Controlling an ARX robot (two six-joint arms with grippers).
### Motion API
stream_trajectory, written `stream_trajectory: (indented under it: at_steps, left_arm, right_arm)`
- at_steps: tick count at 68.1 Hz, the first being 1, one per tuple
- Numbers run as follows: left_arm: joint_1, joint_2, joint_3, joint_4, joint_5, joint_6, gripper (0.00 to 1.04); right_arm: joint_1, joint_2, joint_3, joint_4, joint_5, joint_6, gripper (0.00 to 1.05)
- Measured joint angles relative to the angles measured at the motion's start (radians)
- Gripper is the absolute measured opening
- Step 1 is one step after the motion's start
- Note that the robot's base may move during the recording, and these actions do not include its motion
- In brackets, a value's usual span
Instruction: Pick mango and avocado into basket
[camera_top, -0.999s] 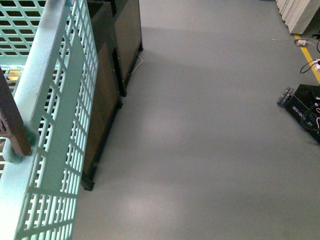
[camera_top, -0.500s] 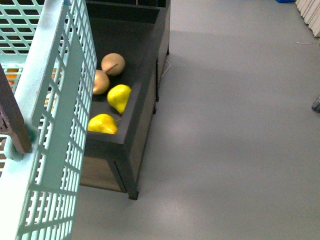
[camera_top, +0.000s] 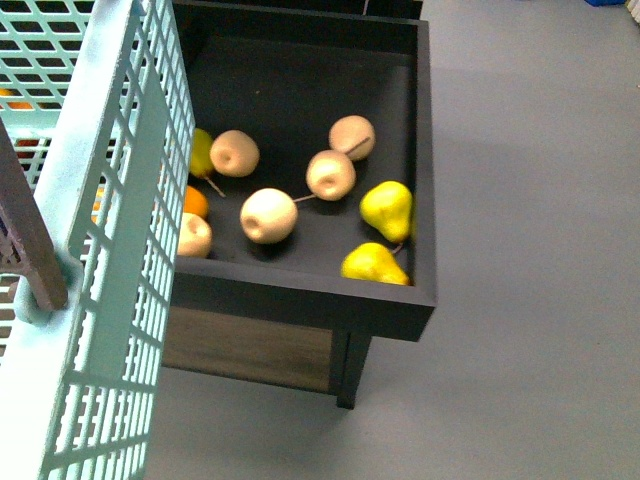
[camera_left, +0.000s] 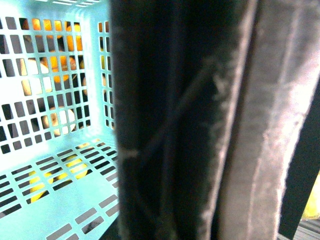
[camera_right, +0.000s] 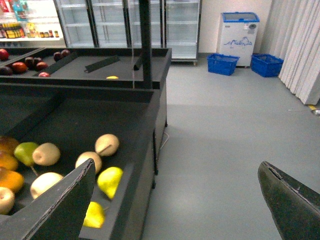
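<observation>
Front view: basket (camera_top: 130, 250) sits very close at left, teal slotted wall filling that side, brown handle (camera_top: 30, 250) at its near edge. Just right of it is a dark display bin (camera_top: 300, 290) w/ pale tan round fruit (camera_top: 268, 215), two yellow pears (camera_top: 387, 208) by the right wall, and one orange (camera_top: 194, 201) next to the basket wall. Grey floor (camera_top: 530, 250) at right. No arms in shot.

Left wrist view: basket (camera_left: 60, 200) interior, slotted wall and floor, w/ orange and yellow blobs showing thru the slots. A dark blurred bar (camera_left: 165, 125) w/ a pale fuzzy edge fills the mid and right; can't tell if it's a finger or the handle. Left gripper grip: can't tell.

Right wrist view: right gripper (camera_right: 177, 165) is spread wide w/ nothing between, its fingers (camera_right: 55, 210) at the frame corners, hanging by the bin (camera_right: 95, 120) edge and over the floor. Glass-door fridges (camera_right: 125, 25), blue crates (camera_right: 222, 64) and a curtain (camera_right: 300, 45) sit in the bkgd.

Mango and avocado: can't make out either in any view.
</observation>
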Motion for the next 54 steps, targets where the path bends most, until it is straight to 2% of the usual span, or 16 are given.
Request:
stream_trajectory:
  at_steps: [54]
  left_arm:
    - [0.001,0.000,0.001,0.000,0.000,0.000,0.14]
  right_arm:
    - [0.000,0.000,0.000,0.000,0.002,0.000,0.96]
